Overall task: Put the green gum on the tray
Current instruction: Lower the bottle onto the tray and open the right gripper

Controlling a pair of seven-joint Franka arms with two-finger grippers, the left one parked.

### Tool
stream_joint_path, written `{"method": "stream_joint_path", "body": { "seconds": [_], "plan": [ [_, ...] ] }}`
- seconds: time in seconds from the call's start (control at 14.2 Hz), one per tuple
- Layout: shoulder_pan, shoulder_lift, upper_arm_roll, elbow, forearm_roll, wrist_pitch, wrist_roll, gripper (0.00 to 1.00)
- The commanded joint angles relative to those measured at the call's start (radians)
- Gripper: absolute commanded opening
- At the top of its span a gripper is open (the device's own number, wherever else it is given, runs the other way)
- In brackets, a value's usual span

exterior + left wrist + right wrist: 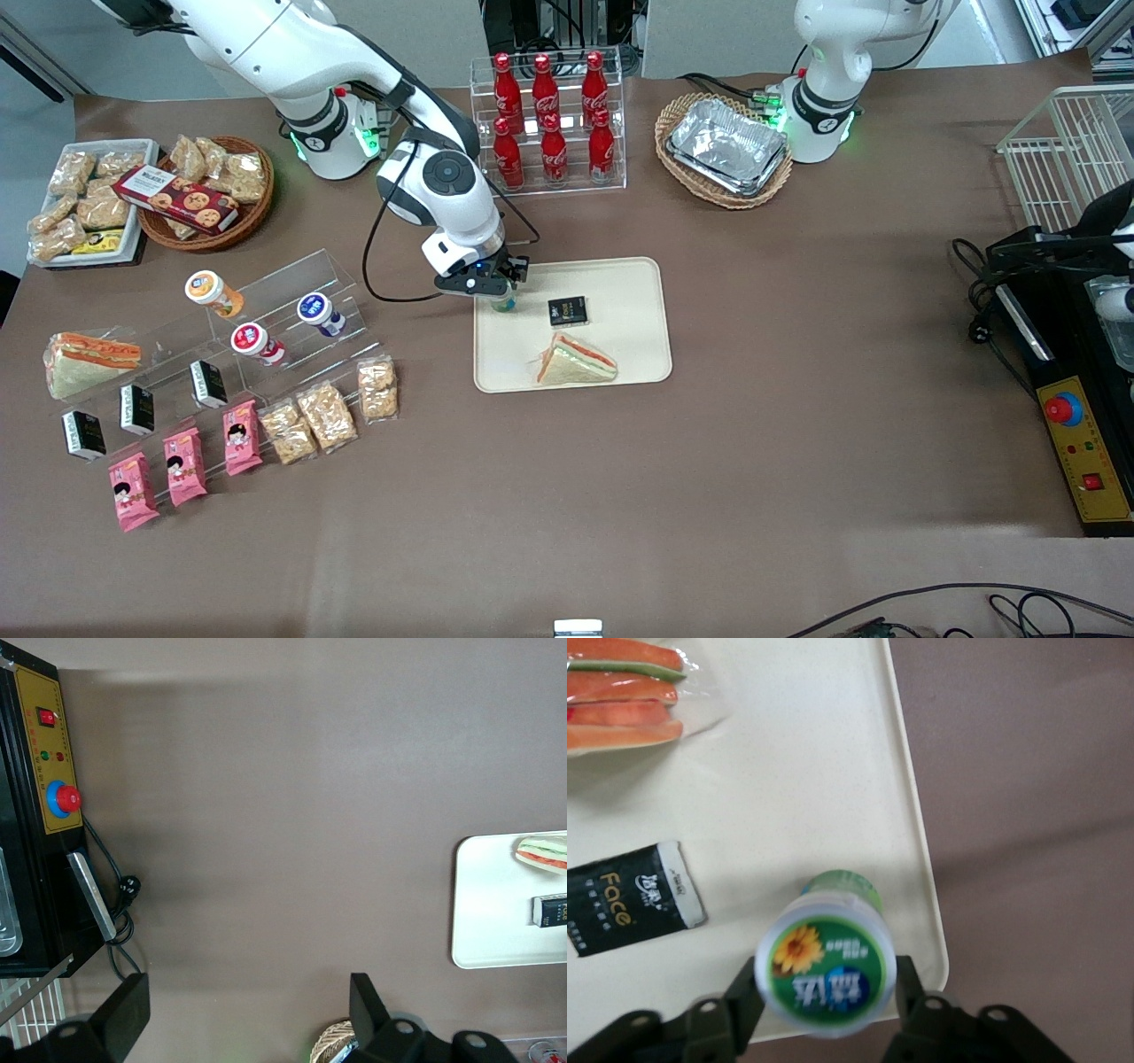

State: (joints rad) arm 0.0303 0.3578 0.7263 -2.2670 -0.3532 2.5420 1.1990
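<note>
The green gum (505,304) is a small canister with a green lid bearing a yellow flower; it also shows in the right wrist view (826,967). My right gripper (498,292) is opening around it, one finger on each side of the lid (826,990). The canister is upright over a corner of the cream tray (629,301), with the base close to the tray's surface (806,771). I cannot tell whether the base touches. A black packet (567,310) and a wrapped sandwich (576,361) lie on the tray beside the gum.
A clear stand toward the working arm's end holds orange-lidded (209,291), red-lidded (255,342) and blue-lidded (317,312) canisters, with snack packs nearer the camera. A rack of cola bottles (549,120) and a wicker basket with foil trays (725,149) stand farther from the camera than the tray.
</note>
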Motion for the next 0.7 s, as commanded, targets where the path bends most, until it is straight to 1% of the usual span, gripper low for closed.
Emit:
{"method": "stream_joint_path", "body": {
  "seconds": [0.0, 0.14, 0.21, 0.28, 0.49, 0.63],
  "plan": [
    [-0.001, 0.032, 0.004, 0.02, -0.033, 0.012, 0.033, 0.85],
    [-0.001, 0.032, 0.004, 0.021, -0.033, 0.012, 0.033, 0.86],
    [-0.001, 0.032, 0.004, 0.021, -0.033, 0.012, 0.033, 0.89],
    [-0.001, 0.032, 0.004, 0.021, -0.033, 0.012, 0.033, 1.0],
    [-0.004, 0.023, 0.004, 0.021, -0.033, 0.009, 0.033, 1.0],
    [-0.015, -0.049, 0.004, 0.021, -0.033, -0.011, 0.005, 1.0]
  ]
}}
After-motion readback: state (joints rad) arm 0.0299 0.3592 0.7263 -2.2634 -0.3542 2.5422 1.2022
